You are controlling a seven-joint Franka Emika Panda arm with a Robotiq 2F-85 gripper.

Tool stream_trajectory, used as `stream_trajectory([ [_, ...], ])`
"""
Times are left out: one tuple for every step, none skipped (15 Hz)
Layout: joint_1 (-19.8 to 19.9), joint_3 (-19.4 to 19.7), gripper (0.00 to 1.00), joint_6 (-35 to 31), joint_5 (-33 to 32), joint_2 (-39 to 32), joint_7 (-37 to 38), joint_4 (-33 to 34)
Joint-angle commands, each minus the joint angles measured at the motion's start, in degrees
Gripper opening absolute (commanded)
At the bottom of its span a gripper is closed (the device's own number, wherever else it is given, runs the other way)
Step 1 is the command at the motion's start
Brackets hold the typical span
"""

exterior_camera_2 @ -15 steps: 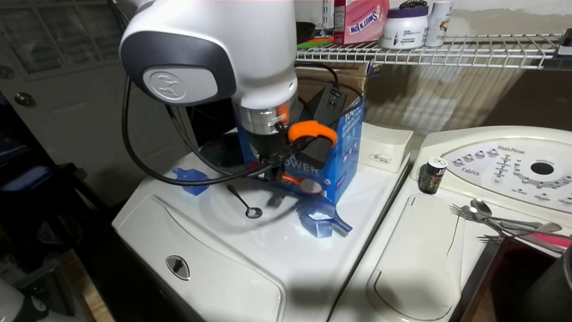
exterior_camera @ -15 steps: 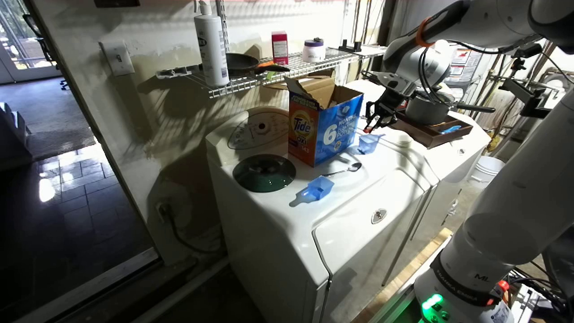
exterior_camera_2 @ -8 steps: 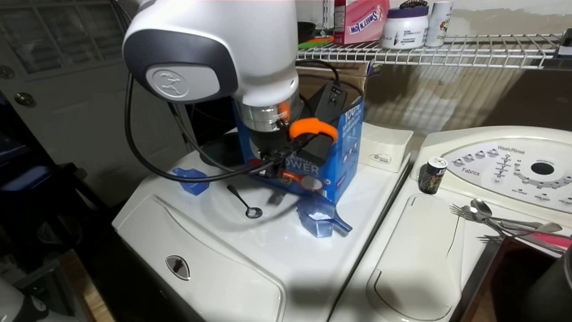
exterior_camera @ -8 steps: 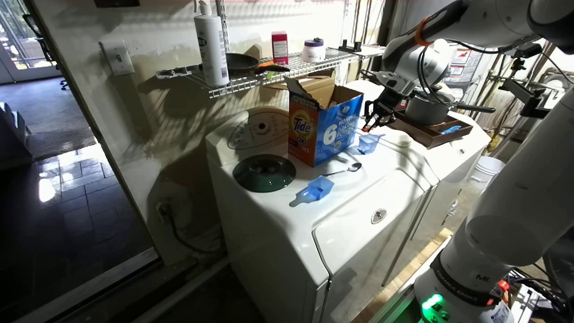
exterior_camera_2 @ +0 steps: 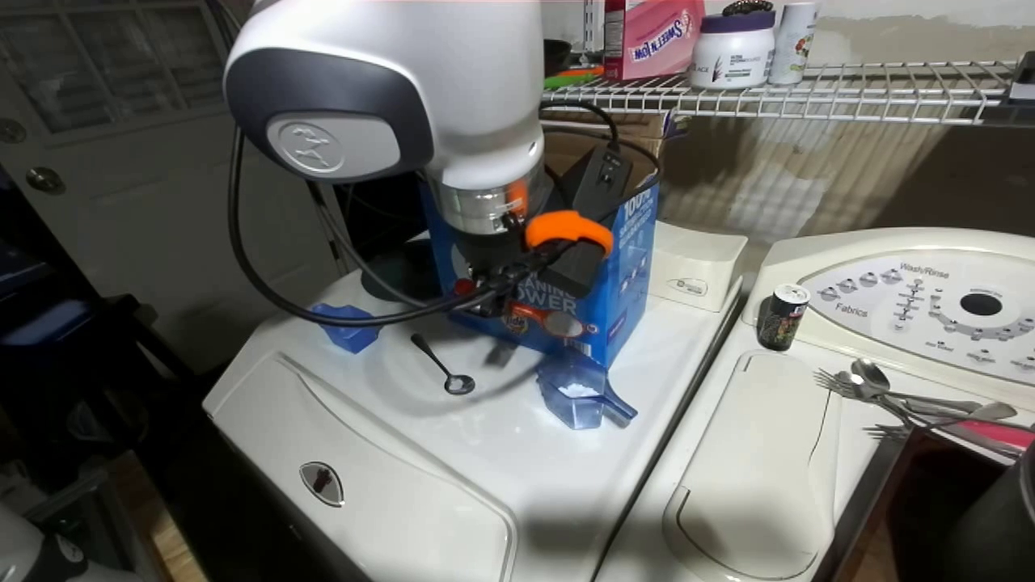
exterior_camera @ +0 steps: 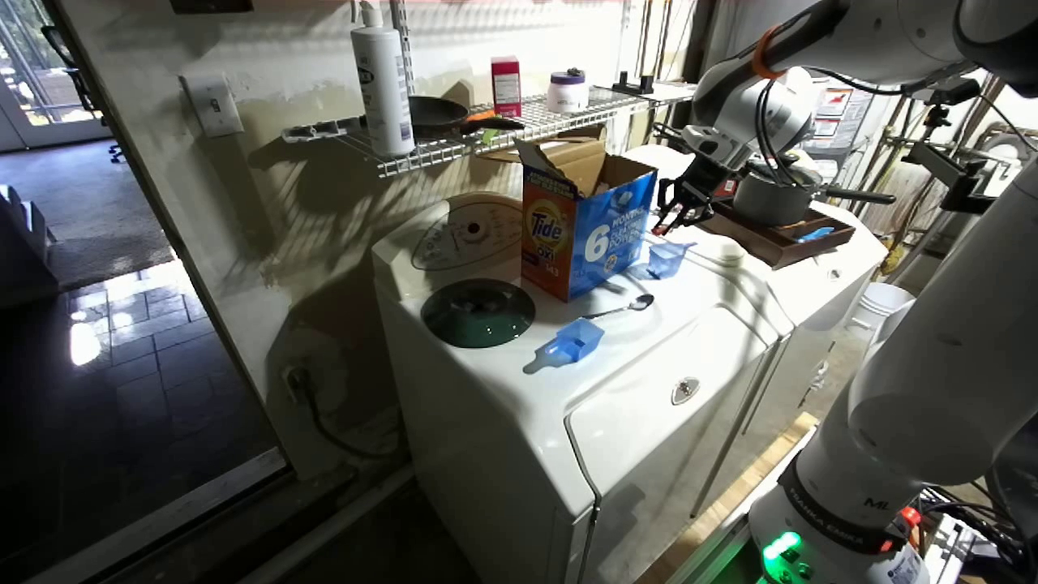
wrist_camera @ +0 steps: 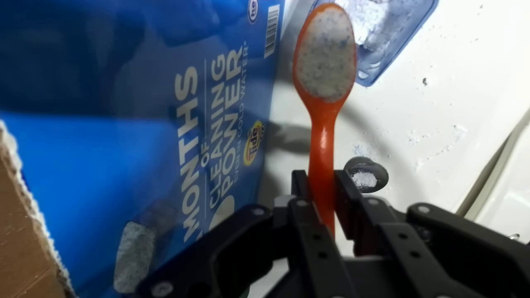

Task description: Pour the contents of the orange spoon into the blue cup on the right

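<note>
A Tide Oxi detergent box [exterior_camera: 592, 231], its orange panel [exterior_camera: 548, 239] marked 143, advertises "6 Months of Cleaning Power"; the wrist view adds "Even in Cold Water" and an "he" logo [wrist_camera: 253, 10], while an exterior view shows "100%" on another side. A pink carton [exterior_camera_2: 656, 44] reads "Sweet'N Low," and a washer control panel [exterior_camera_2: 930, 305], "Wash/Rinse" and "Fabrics." The robot arm [exterior_camera: 932, 381] bears "Franka Emika" and "ML" near its base.

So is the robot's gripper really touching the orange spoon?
Touching. In the wrist view, the gripper holds the orange spoon, with a black finger against each side and no gap showing.
</note>
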State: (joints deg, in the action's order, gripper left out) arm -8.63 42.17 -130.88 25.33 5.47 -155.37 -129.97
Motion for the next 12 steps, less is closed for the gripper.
stream_trajectory([
  [-2.5, 2.99, 0.05, 2.78, 3.36, -1.21, -3.48, 1.92],
  [-2.95, 3.56, 0.05, 3.18, 3.68, -1.18, -3.48, 1.96],
  [-3.46, 4.18, 0.05, 3.63, 4.01, -1.22, -3.47, 2.13],
  [-3.95, 4.78, 0.05, 3.92, 4.31, -1.27, -3.47, 2.28],
  [-4.35, 5.42, 0.05, 4.4, 4.64, -1.43, -3.47, 2.48],
  [-4.75, 6.02, 0.05, 4.55, 4.77, -1.61, -3.47, 2.62],
  [-5.14, 6.67, 0.05, 4.89, 5.08, -1.69, -3.46, 2.77],
  [-5.58, 7.33, 0.05, 5.38, 5.32, -1.66, -3.46, 2.9],
  [-5.98, 7.99, 0.05, 5.75, 5.62, -1.74, -3.46, 3.11],
  [-6.24, 8.62, 0.05, 5.72, 6.18, -2.09, -3.47, 3.3],
  [-6.76, 9.28, 0.05, 6.04, 6.47, -2.0, -3.46, 3.31],
  [-7.14, 9.89, 0.05, 6.22, 6.88, -2.02, -3.46, 3.34],
])
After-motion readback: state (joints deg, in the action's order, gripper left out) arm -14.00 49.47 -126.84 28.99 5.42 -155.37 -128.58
